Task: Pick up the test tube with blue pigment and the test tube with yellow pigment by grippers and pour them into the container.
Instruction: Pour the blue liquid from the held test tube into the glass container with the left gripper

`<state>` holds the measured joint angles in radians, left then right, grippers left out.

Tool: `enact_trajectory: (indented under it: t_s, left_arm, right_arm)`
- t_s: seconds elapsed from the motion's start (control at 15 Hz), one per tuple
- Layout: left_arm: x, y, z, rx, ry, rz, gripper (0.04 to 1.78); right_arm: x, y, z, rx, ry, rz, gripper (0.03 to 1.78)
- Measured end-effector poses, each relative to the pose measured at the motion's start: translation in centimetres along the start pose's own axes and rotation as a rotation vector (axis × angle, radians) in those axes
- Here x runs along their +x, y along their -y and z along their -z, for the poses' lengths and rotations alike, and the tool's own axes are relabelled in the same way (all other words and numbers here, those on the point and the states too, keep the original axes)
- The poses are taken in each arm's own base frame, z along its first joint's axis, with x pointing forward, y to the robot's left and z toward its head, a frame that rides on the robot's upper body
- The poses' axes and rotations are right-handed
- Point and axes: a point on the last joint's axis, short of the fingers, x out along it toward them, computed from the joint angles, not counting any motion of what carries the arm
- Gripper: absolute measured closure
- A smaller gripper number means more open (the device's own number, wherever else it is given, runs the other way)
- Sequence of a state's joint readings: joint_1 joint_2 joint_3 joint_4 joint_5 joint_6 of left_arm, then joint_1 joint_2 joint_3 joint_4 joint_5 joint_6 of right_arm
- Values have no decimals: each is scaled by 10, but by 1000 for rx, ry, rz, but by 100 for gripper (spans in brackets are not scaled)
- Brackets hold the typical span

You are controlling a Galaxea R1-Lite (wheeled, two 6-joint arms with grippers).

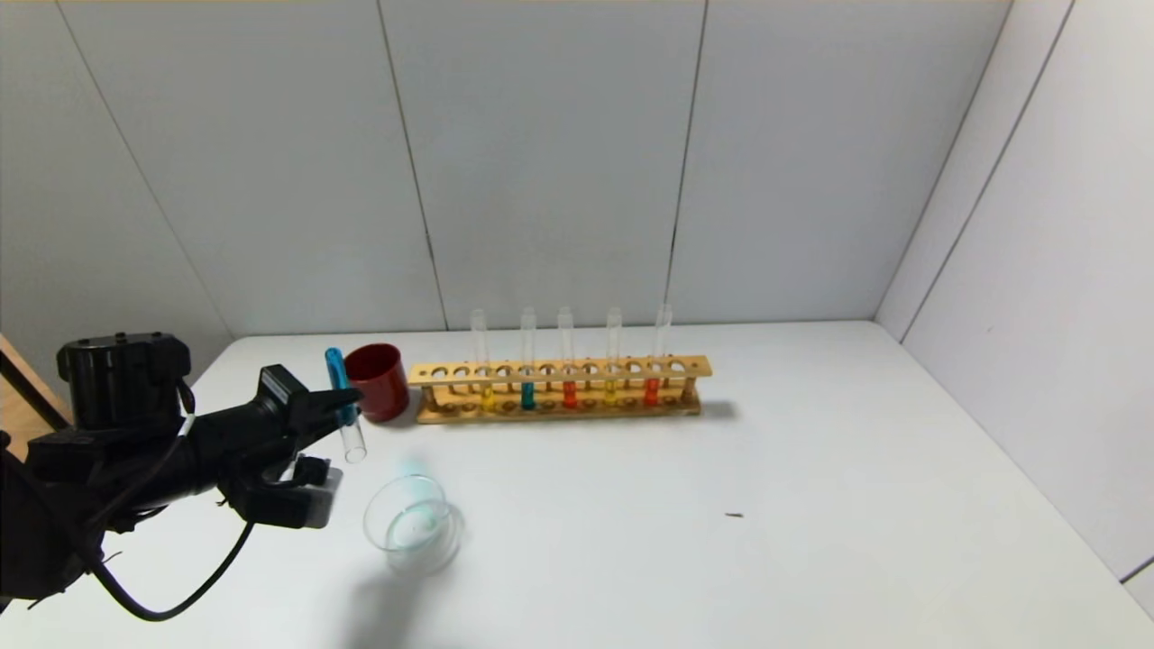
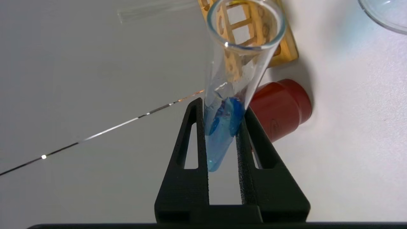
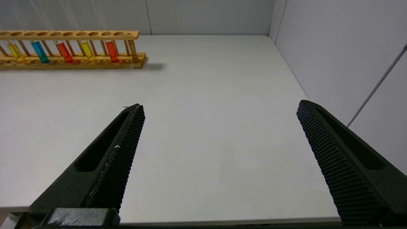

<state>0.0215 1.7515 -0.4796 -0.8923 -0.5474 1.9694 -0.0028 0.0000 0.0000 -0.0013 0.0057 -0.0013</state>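
The left gripper [image 1: 341,410] is clamped on the blue tube [image 1: 343,404], held tipped mouth-down just behind the glass dish [image 1: 410,523], so pouring looks about to begin; next, carry the mouth over the dish, while the right gripper [image 3: 219,152] waits wide open, empty

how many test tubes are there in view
6: five stand in the wooden rack, holding yellow, teal, orange-red, yellow, orange-red; the blue one is tilted in the left gripper.
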Motion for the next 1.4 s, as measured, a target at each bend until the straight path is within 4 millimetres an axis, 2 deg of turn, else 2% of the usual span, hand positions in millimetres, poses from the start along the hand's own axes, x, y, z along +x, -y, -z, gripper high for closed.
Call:
enact_trajectory:
  t_s: [1.07,1.4]
  left_arm:
    - [19,9,7,109,13,28,151]
    - [25,4,12,175,9,7,151]
  right_arm:
    - [0,0,0,0,0,0,6]
    - [0,0,0,0,0,0,6]
